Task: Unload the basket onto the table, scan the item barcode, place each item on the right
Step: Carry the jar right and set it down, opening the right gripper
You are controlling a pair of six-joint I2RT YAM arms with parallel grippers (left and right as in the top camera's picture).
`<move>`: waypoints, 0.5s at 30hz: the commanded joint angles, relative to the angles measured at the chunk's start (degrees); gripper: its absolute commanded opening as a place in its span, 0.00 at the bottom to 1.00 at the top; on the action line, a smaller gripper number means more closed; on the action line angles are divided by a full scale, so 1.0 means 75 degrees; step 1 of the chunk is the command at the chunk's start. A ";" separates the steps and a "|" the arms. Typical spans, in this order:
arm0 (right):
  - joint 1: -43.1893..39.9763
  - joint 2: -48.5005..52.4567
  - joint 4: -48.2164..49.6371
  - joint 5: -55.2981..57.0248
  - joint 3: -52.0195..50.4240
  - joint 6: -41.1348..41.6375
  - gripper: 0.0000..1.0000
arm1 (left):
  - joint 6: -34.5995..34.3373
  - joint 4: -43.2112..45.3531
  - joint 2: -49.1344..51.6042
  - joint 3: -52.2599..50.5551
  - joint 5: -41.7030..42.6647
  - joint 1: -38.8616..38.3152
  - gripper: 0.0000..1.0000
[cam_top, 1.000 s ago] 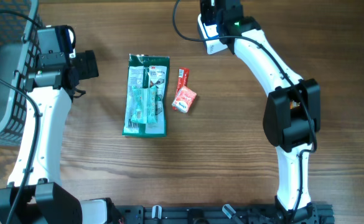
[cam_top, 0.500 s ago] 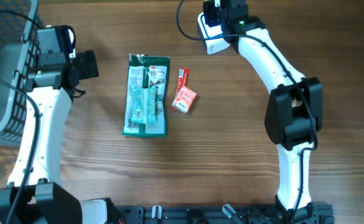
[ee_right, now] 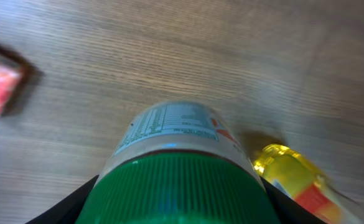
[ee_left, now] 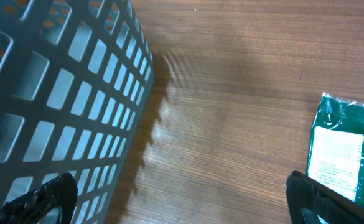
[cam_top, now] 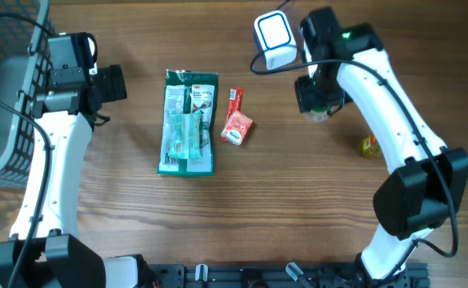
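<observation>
Bottle (ee_right: 169, 134) with green cap clamped in half-open right gripper (cam_top: 317, 108)

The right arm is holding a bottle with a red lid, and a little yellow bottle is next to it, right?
Not quite. The lid is green, not red; the right wrist view shows it. The rest holds: the right gripper grips the bottle, and the yellow bottle sits beside it.

Overhead down on table (cam_top: 298, 200); wrists close-up
</observation>
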 commanded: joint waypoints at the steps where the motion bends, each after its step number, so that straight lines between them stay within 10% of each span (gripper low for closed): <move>1: -0.0041 0.0061 0.0469 0.0052 -0.1029 0.0341 0.37 | 0.0058 0.0015 -0.0012 0.0017 -0.0009 0.0003 1.00; 6: -0.0041 0.0061 0.1448 0.0073 -0.2498 0.0796 0.43 | 0.0058 0.0015 -0.0012 0.0017 -0.0012 0.0003 1.00; 10: -0.0041 0.0061 0.1743 0.0076 -0.2838 0.1070 0.97 | 0.0058 0.0015 -0.0012 0.0017 -0.0009 0.0003 1.00; 15: -0.0041 -0.0216 0.1562 0.0137 -0.2092 0.0956 1.00 | 0.0058 0.0015 -0.0012 0.0017 -0.0012 0.0003 1.00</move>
